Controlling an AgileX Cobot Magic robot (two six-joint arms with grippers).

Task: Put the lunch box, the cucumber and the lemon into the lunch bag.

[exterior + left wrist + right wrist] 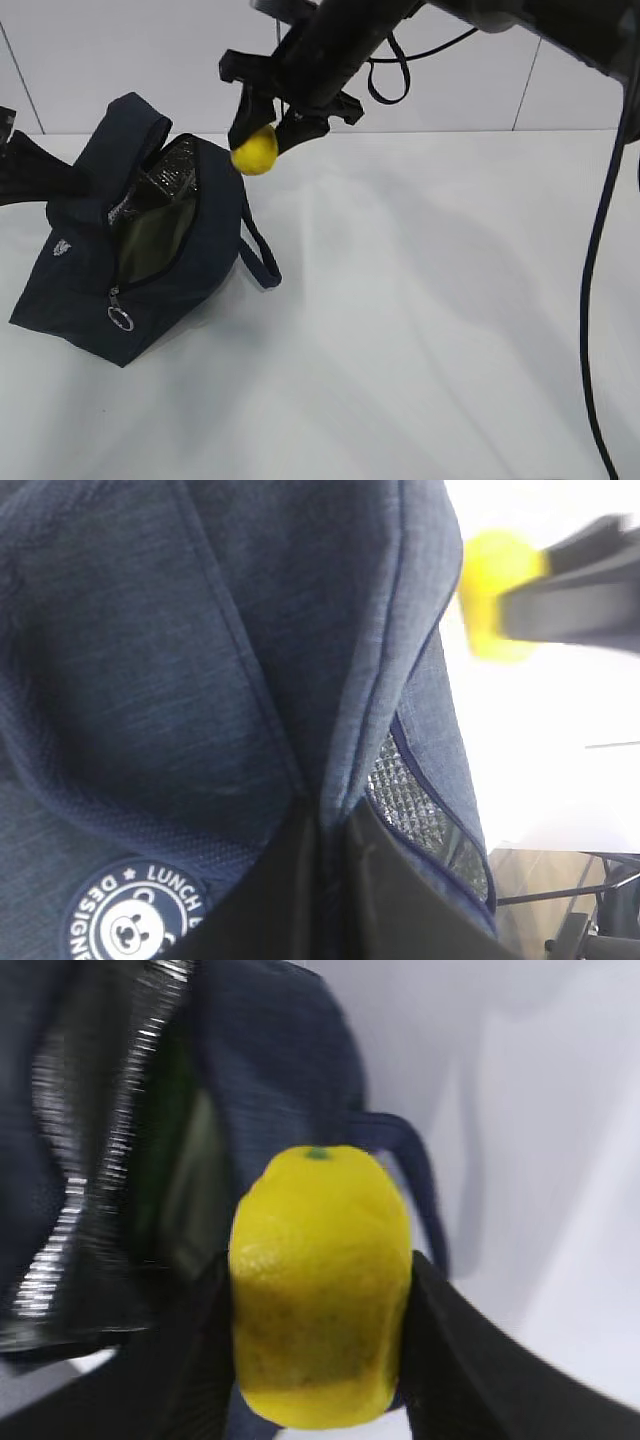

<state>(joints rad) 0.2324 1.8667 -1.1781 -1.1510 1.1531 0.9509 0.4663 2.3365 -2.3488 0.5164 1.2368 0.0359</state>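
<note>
The right gripper (268,128) is clamped on the lemon (256,150), its two black fingers pressing the fruit's sides; in the right wrist view the lemon (320,1285) fills the gap between them, waxy yellow, oval, with a small green stem dot at its far end. It hangs in the air just off the lunch bag's (130,240) open mouth, at about 2 o'clock from the opening. The left gripper (30,165) is closed on the bag's fabric at its 9 o'clock side; in the left wrist view its dark fingers (290,890) pinch a fold of the cloth.

The bag is boxy, of dark navy woven cloth with piped seams, and lined inside with silvery quilted foil (405,800). A round white badge (135,920) shows a bear's face and the words "LUNCH" and "DESIGNE", the rest cut off. A silver ring pull (120,319) hangs at the zipper's near end, at 6 o'clock. One padded loop handle (262,258) droops toward 4 o'clock onto the smooth white table (430,330). Black cables (600,250) hang at the right edge.
</note>
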